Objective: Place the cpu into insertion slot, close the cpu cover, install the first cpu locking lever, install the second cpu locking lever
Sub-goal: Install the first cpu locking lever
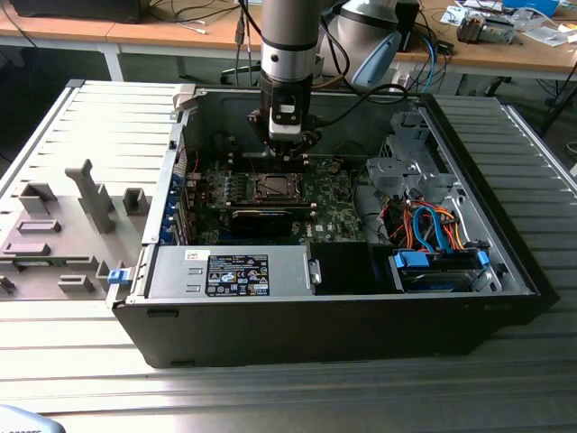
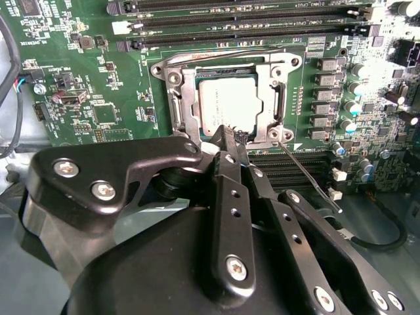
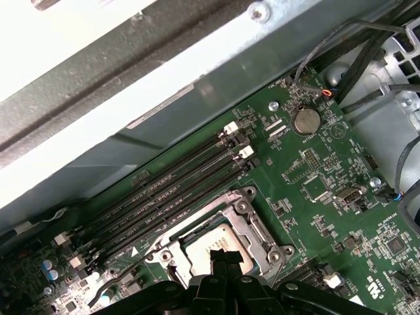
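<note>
You see the gripper [image 2: 226, 134] low over the green circuit board [image 2: 98, 79] inside the open computer case [image 1: 451, 311], its fingers [image 2: 231, 190] pressed together and holding nothing. Their tips sit at the edge of the insertion slot [image 2: 172, 79]. The cpu [image 2: 230, 102] lies flat in the slot, and the cpu cover [image 2: 190, 108] is down around it. A thin locking lever [image 2: 308, 178] angles away beside the socket.
</note>
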{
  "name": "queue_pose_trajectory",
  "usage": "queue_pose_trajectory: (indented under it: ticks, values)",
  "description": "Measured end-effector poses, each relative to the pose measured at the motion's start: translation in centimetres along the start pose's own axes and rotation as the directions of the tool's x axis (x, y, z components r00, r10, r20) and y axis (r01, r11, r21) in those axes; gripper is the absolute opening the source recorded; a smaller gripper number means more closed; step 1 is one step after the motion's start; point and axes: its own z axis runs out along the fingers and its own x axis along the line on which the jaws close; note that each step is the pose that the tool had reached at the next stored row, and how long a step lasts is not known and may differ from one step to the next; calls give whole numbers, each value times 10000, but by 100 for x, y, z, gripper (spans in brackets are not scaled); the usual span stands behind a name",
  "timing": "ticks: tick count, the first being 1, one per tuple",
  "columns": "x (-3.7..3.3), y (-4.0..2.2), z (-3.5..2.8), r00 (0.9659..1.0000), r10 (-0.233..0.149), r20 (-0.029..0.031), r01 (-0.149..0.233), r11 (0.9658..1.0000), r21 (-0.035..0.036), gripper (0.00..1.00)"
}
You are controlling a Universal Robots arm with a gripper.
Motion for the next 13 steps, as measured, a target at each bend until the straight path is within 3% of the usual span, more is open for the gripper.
queue_pose_trajectory:
  ticks: [13]
  values:
    - [0, 0, 2, 10000, -74, 0, 74, 10000, -1, 11]
